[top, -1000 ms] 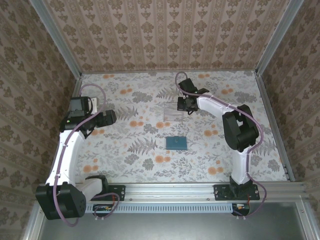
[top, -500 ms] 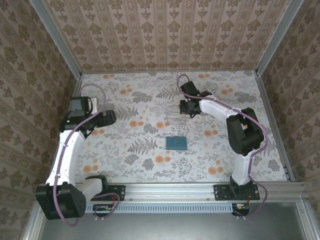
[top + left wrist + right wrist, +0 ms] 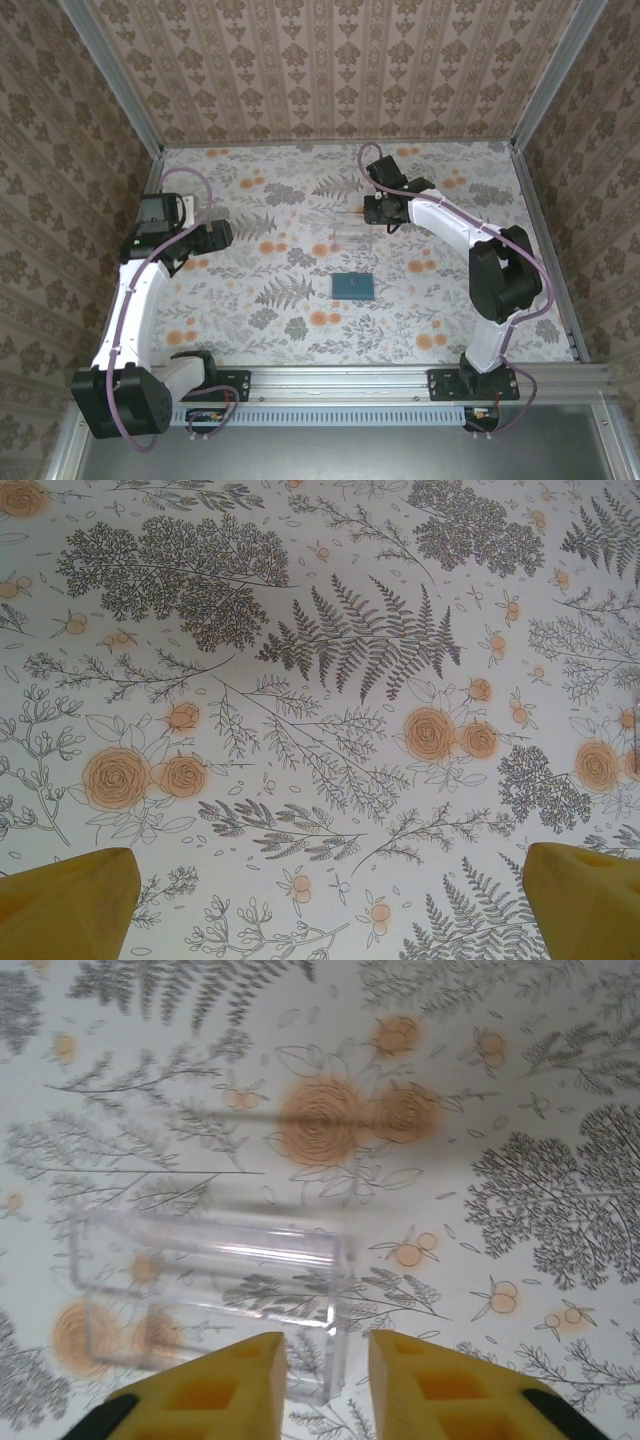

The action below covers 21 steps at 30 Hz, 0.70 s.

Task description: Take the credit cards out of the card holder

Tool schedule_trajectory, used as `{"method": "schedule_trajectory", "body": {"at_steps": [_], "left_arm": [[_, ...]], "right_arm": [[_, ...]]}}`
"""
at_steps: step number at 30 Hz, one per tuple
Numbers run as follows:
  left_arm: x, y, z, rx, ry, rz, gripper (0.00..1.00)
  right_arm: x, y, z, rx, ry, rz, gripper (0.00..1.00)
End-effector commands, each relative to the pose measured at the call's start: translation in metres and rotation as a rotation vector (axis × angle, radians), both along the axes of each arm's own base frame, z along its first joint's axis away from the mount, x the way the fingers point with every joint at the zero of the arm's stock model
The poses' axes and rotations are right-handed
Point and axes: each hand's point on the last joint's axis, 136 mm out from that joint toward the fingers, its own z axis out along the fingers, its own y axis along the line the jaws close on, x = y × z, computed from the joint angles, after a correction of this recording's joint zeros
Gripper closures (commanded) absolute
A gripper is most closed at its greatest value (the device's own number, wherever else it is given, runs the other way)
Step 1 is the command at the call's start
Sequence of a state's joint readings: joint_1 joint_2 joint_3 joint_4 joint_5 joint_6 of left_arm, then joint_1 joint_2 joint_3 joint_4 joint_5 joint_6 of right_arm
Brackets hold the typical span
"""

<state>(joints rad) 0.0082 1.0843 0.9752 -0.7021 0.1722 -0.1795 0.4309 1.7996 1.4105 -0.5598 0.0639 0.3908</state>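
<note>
Floral-print table (image 3: pixel 250 310), walled on three sides, carries every item. At the left, the left gripper (image 3: pixel 325 890) hangs over bare cloth with jaws fully apart, judged to be parked clear of the work. At far centre, the right gripper (image 3: pixel 327 1350) has its fingers slightly parted in the air above one corner of the transparent tray (image 3: pixel 200 1250), clear of it. At table centre the card holder (image 3: pixel 353 286) lies closed, well apart from the right gripper and nearer the bases. By judgement, the credit cards remain inside it.

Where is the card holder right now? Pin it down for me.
In the top view the card holder lies closed and flat near the middle of the table, nearer the arm bases than the clear tray and apart from it.
</note>
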Motion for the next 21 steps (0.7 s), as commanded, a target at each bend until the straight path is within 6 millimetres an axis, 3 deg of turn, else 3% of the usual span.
{"method": "schedule_trajectory", "body": {"at_steps": [1, 7, 13, 17, 21], "left_arm": [[0.0, 0.001, -0.006, 0.008, 0.003, -0.015, 0.0], [0.001, 0.001, -0.006, 0.009, 0.005, -0.016, 0.0], [0.001, 0.001, -0.007, 0.011, 0.008, -0.017, 0.0], [0.001, 0.001, -0.007, 0.012, 0.005, -0.017, 0.0], [0.001, 0.001, -0.007, 0.014, 0.006, -0.016, 0.0]], "right_arm": [[-0.022, 0.024, 0.015, 0.036, -0.009, 0.27, 0.64], [-0.065, 0.05, 0.007, -0.032, -0.053, 0.775, 0.6], [-0.118, 0.059, -0.01, -0.077, -0.07, 1.194, 0.35], [-0.134, 0.062, -0.022, -0.122, -0.075, 1.325, 0.2], [-0.143, 0.066, -0.037, -0.169, -0.036, 1.398, 0.15]]}}
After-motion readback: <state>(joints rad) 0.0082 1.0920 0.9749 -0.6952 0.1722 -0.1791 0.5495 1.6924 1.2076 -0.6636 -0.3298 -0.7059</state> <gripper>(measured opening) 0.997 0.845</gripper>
